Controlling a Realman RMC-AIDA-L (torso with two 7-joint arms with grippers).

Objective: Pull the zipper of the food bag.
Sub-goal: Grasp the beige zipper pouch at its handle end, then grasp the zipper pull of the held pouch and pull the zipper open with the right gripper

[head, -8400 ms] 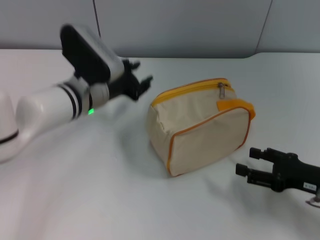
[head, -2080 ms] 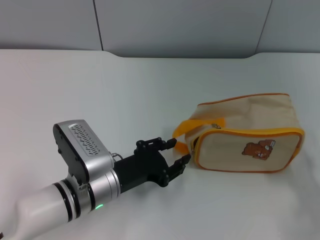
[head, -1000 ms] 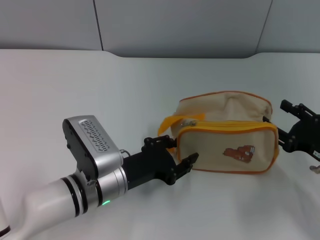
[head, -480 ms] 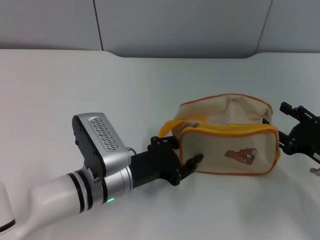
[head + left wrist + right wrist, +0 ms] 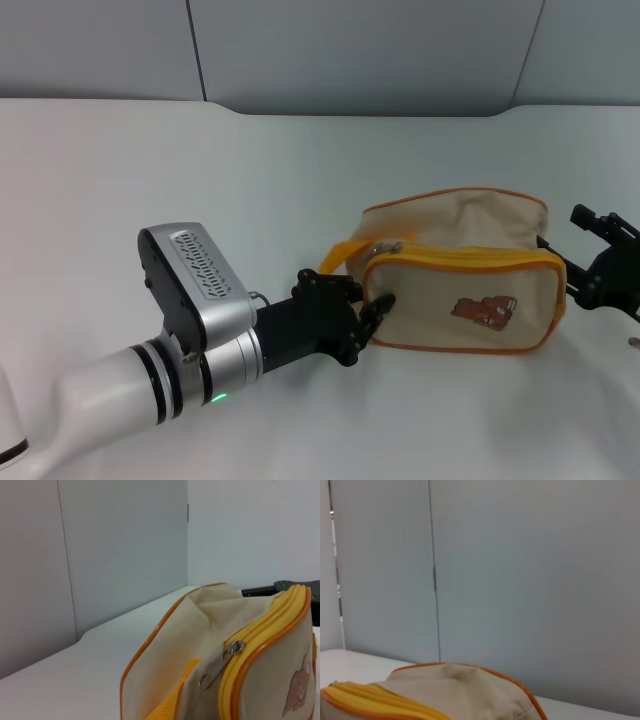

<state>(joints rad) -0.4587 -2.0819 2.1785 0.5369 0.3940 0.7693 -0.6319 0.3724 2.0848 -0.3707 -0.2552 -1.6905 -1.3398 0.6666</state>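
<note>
The food bag (image 5: 470, 225) lies on the white table with its bear picture (image 5: 483, 311) facing me. The zipper (image 5: 460, 259) runs along its top front rim, and the silvery pull (image 5: 385, 245) hangs free at the bag's left end, next to the strap loop (image 5: 338, 257). My left gripper (image 5: 366, 300) is nearly closed, with its fingers against the bag's left end, just below the pull. The left wrist view shows the pull (image 5: 220, 672) ungripped beside the zipper (image 5: 265, 630). My right gripper (image 5: 578, 255) is open at the bag's right end. The right wrist view shows the bag's top (image 5: 455, 690).
The white table (image 5: 250, 180) spreads wide to the left of and behind the bag. A grey panelled wall (image 5: 350, 50) stands along the table's far edge. My left arm (image 5: 150, 390) crosses the near left part of the table.
The bag has shifted slightly to the right, and the right gripper has moved with it. My left gripper's fingers have drawn closer together against the bag's left end.
</note>
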